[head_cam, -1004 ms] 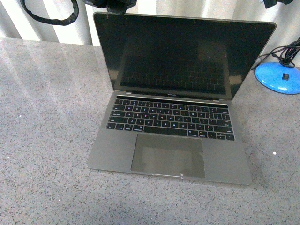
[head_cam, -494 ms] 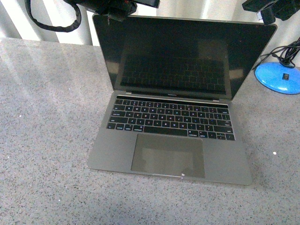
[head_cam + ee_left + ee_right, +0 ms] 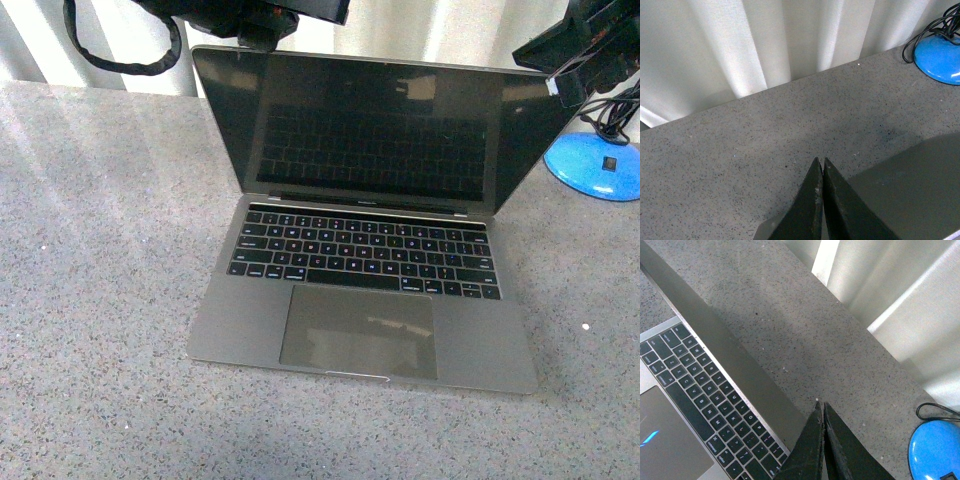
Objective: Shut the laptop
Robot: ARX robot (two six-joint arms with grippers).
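The laptop (image 3: pixel 365 300) sits open in the middle of the table (image 3: pixel 100 250), with its keyboard toward us and its lid (image 3: pixel 380 120) raised at the 12 o'clock side, so closing is not yet done. We have the left gripper (image 3: pixel 820 165) at 11 o'clock of the laptop, by the lid's top edge near its left corner. The right gripper (image 3: pixel 820 407) is at 1 o'clock, by the right corner. Both wrist views show the fingers pressed flat together with nothing between them. We judge that this is deliberate: a lid needs no grasp, and a closed pair of fingers makes a firm, blunt pusher. The placement makes sense too. The top edge is farthest from the hinge, so a light push there should turn the lid easily, and one arm at each corner should keep it from twisting. We cannot tell whether either gripper actually touches the lid. In the left wrist view the grey back of the lid lies just under the fingers, with the curtain (image 3: pixel 765 40) beyond. A blue base (image 3: pixel 600 165) sits at 2 o'clock, apart from the laptop, and seems clear of a swing toward 6 o'clock. The likelier trouble is fingers slipping off the thin edge.
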